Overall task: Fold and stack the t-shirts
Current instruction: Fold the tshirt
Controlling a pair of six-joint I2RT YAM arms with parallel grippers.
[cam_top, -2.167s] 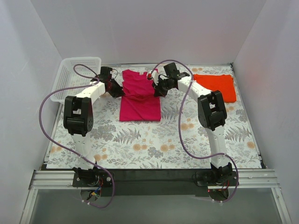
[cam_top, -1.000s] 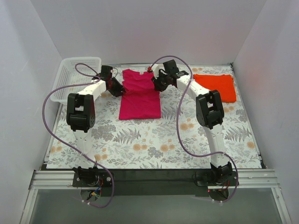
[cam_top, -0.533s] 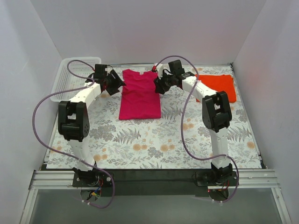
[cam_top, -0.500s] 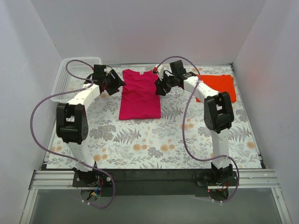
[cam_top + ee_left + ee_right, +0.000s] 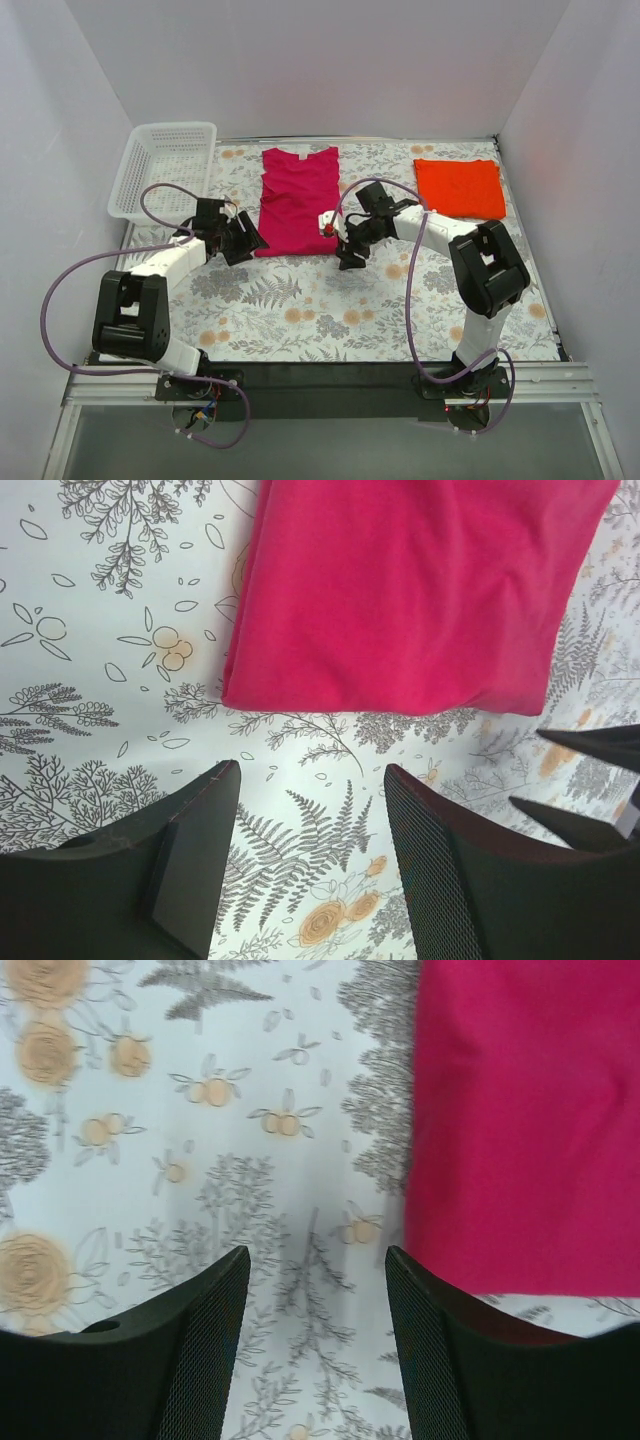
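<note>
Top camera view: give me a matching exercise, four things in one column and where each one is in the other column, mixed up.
Things
1. magenta t-shirt
2. orange t-shirt
3. white basket
4. right gripper

Places
A. far-left corner of the table
B. far-right part, folded into a rectangle
C. just off the magenta t-shirt's near-right corner, jaws open and empty
D. centre back, lying flat

Pairs: 1-D, 2-B, 3-A, 4-C
</note>
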